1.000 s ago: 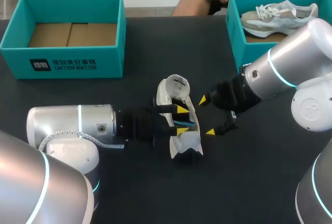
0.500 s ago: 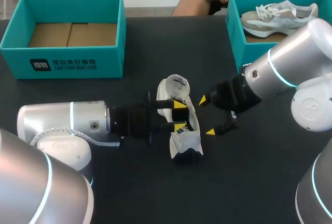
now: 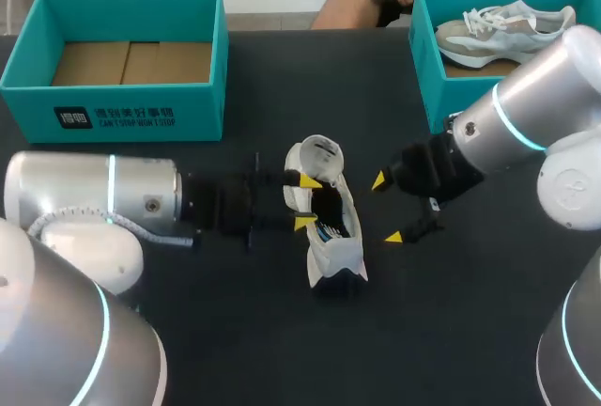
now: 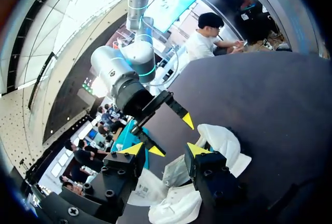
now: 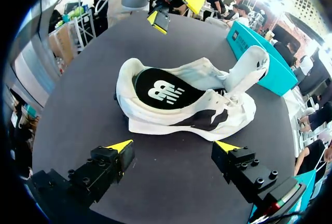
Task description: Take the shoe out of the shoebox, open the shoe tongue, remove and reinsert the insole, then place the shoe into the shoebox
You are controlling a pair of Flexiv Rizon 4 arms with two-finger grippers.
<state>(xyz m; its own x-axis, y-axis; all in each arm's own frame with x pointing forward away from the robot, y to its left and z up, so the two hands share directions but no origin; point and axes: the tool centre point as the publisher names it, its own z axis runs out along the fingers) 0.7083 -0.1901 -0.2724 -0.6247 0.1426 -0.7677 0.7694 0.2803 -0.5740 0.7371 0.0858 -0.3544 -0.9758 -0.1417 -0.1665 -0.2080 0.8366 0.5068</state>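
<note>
A white and black shoe (image 3: 327, 232) lies on the dark table, its tongue (image 5: 249, 66) lifted away from the opening. Its black insole (image 5: 165, 92) with a white logo sits inside the shoe. My left gripper (image 3: 306, 202) is open at the shoe's left edge, with white shoe fabric (image 4: 175, 171) low between its fingers, which do not clamp it. My right gripper (image 3: 387, 209) stands open just right of the shoe; in its wrist view the right gripper (image 5: 173, 146) faces the shoe's sole side with a gap of table between. An empty teal shoebox (image 3: 117, 49) stands at the back left.
A second teal box (image 3: 427, 35) at the back right holds another pale sneaker (image 3: 502, 30). Dark table surface spreads in front of the shoe and between the two boxes.
My left gripper has drawn back to the left, out of the shoe's opening to its edge. My right gripper has shifted slightly to the right. The shoe stays put.
</note>
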